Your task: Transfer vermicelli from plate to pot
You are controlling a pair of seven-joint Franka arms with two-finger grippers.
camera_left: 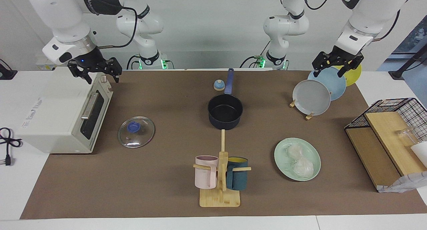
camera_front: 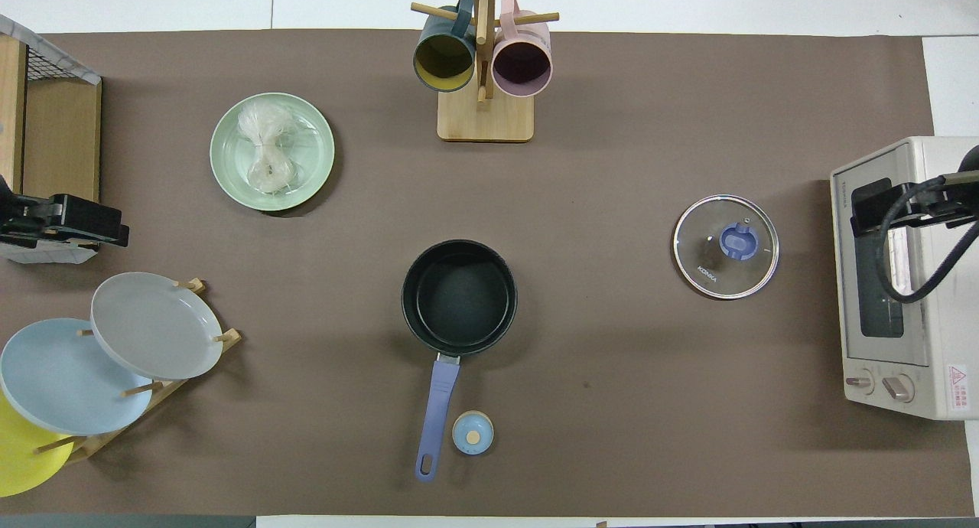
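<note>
The fingers of the left gripper (camera_left: 337, 65) are seen spread, nothing between them, raised over the rack of standing plates (camera_left: 318, 90) at the left arm's end of the table. The fingers of the right gripper (camera_left: 96, 70) are likewise spread and empty, held over the toaster oven (camera_left: 63, 118) at the right arm's end.

The vermicelli (camera_left: 299, 160) is found in one bundle, pinched in the middle, on the plate (camera_left: 282, 155), which lies well apart from both grippers. The pot (camera_left: 225, 110) is set mid-table, nearer to the robots than the plate, its inside bare and its handle turned toward the robots. A small blue knob (camera_left: 219, 85) is placed just beside that handle. The mug tree (camera_left: 221, 176), hung with a pink mug and a teal mug, stands beside the plate, farther from the robots than the pot. A glass lid (camera_left: 136, 132) is laid between the pot and the oven.
</note>
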